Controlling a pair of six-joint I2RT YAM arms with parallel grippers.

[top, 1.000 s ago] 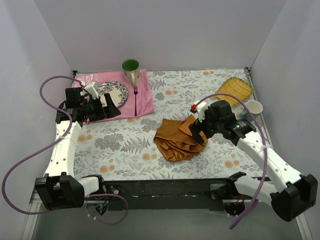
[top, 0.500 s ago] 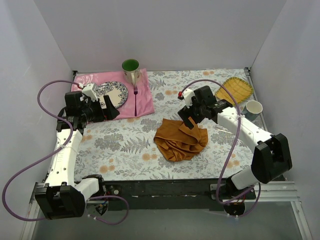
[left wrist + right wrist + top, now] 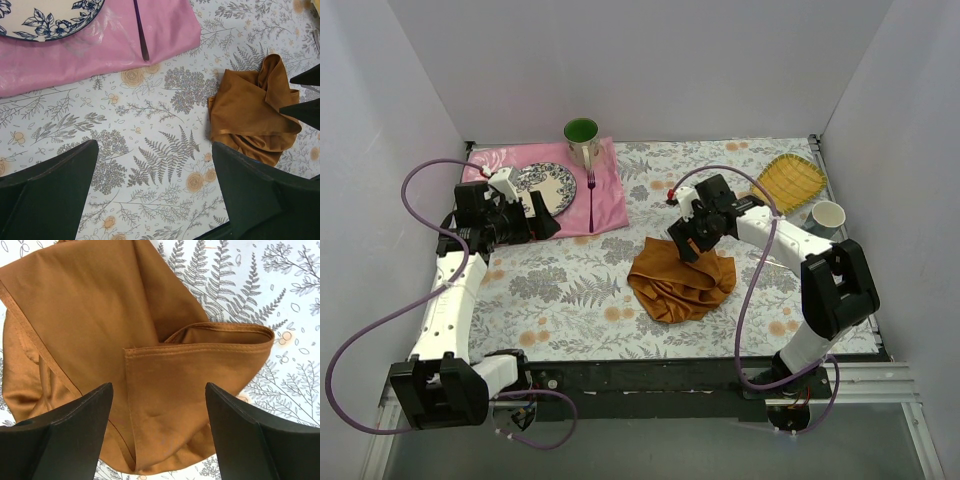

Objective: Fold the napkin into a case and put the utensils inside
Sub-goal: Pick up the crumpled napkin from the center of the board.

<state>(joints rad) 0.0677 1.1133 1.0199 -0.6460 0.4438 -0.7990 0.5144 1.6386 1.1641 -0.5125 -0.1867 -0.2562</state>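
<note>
Plate (image 3: pixel 45 17) and fork (image 3: pixel 141 35) cut off by left wrist view's top edge

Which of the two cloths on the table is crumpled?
The rust-orange napkin, bunched in a heap mid-table; the pink cloth lies flat under a plate and fork.

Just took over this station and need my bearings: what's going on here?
The right gripper is poised over the napkin, jaws open, holding nothing. The napkin lies in a crumpled heap mid-table, not yet folded into a case. The left gripper hangs open and empty over the near edge of the plate on the pink cloth, where a fork lies beside the plate.
</note>
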